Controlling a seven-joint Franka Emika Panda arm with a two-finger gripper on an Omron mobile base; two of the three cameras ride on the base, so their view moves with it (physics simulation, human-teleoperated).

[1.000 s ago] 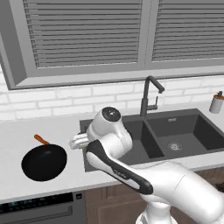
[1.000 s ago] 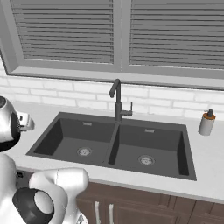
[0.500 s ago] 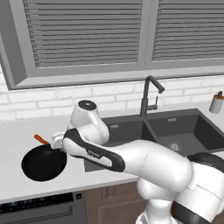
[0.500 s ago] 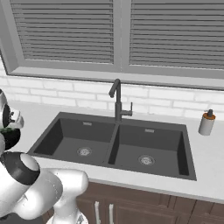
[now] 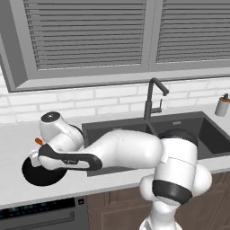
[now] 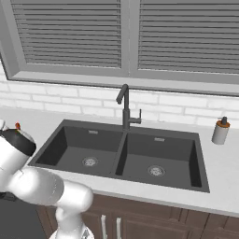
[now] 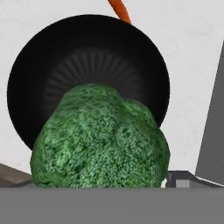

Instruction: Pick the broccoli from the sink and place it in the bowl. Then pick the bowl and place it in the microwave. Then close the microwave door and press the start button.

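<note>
The broccoli point(image 7: 100, 138) was out of the sink point(image 6: 56, 144), apparently grasped by the end effector point(image 5: 35, 156), low in the hand view over an orange-handled frying pan point(image 7: 87, 52). The bowl and microwave steps remained.

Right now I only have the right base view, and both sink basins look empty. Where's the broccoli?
Observer: In the hand view the broccoli sits in the gripper, close to the camera.
Operator: What's under it?
Observer: A round black pan with an orange handle, on the counter.
Operator: Where is that from the sink?
Observer: The left base view shows the pan left of the sink, with the arm bent over it.
</note>
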